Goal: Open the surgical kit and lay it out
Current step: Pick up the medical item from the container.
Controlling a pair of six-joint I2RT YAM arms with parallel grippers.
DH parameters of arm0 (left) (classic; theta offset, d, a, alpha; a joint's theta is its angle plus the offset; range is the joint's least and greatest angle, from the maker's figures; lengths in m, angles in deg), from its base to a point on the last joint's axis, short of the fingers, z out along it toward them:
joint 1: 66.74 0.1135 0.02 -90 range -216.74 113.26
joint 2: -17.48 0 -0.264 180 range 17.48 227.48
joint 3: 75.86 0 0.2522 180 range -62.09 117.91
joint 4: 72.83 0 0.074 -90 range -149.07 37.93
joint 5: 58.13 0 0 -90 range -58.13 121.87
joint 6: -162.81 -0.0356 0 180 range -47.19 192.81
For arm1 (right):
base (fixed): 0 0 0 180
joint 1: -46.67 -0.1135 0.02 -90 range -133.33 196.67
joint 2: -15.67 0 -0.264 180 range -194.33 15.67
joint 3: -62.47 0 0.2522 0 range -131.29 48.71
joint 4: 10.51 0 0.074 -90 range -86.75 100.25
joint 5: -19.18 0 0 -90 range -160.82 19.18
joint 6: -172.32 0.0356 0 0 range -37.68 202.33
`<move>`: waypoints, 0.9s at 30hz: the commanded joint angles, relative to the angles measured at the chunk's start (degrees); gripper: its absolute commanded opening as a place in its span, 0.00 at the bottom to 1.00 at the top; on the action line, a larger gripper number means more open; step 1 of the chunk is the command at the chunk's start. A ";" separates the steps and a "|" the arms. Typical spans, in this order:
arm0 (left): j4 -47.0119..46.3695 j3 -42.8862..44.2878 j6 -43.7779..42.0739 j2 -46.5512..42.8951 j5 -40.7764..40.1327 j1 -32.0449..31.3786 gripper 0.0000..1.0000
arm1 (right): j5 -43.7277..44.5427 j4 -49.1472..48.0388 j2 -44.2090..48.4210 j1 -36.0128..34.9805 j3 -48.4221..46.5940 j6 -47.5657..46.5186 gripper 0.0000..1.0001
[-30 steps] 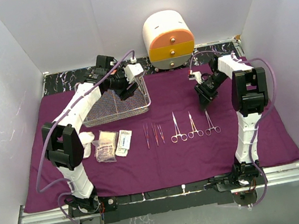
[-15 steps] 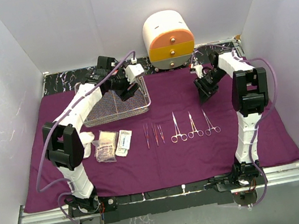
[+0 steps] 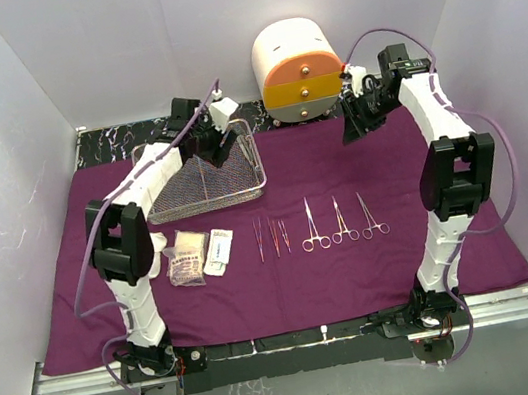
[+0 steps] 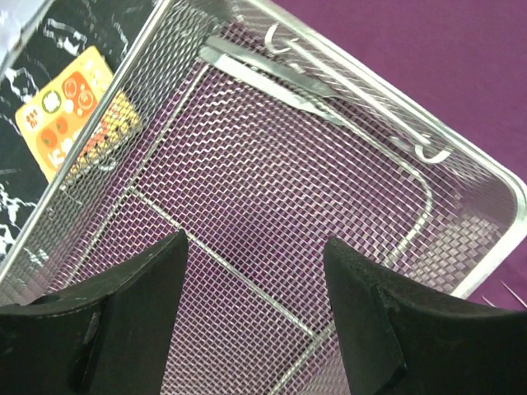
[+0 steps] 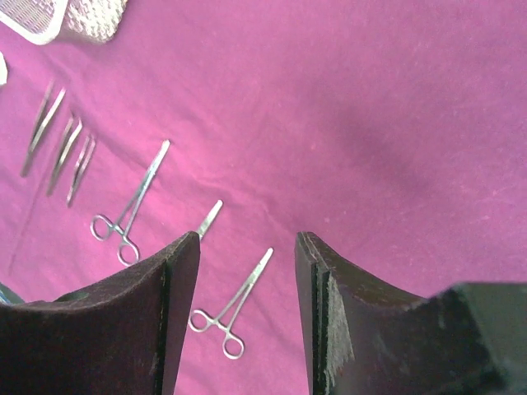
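Observation:
The purple cloth (image 3: 289,285) lies spread over the table. The wire-mesh tray (image 3: 167,212) stands at the back left. My left gripper (image 3: 217,151) hangs open and empty over its inside (image 4: 255,276). Two thin metal instruments lie along the tray's right wall. On the cloth in a row lie three tweezers (image 3: 273,238) and three ring-handled forceps (image 3: 340,222). My right gripper (image 3: 351,128) is open and empty, raised at the back right. Its view looks down on the forceps (image 5: 229,310) and tweezers (image 5: 63,153). Packets (image 3: 201,255) and white gauze (image 3: 154,244) lie left of the tweezers.
The white-and-orange drawer cabinet (image 3: 297,68) stands at the back centre, just left of my right gripper. A yellow-orange card (image 4: 76,115) lies outside the tray on the black marbled strip (image 3: 103,143). White walls enclose the table on three sides.
My right gripper has risen and swung back from above the cloth to beside the cabinet. My left gripper has shifted slightly back over the tray.

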State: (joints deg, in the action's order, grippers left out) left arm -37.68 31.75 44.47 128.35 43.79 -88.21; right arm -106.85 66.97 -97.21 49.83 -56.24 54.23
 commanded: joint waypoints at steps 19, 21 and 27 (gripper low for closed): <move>-12.97 7.77 24.47 15.62 -4.88 -0.04 0.78 | -4.40 -10.73 4.85 0.26 7.89 9.21 0.49; -13.18 8.17 25.18 16.47 -5.01 -0.27 0.78 | -4.38 -10.79 4.86 0.26 8.12 9.12 0.49; -13.21 9.56 27.46 18.66 -4.96 -1.12 0.78 | -4.55 -10.90 4.77 0.27 8.68 8.89 0.48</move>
State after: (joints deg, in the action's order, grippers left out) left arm -50.36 38.76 69.39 146.69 39.35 -88.65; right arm -110.02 58.29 -95.79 49.83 -47.91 62.99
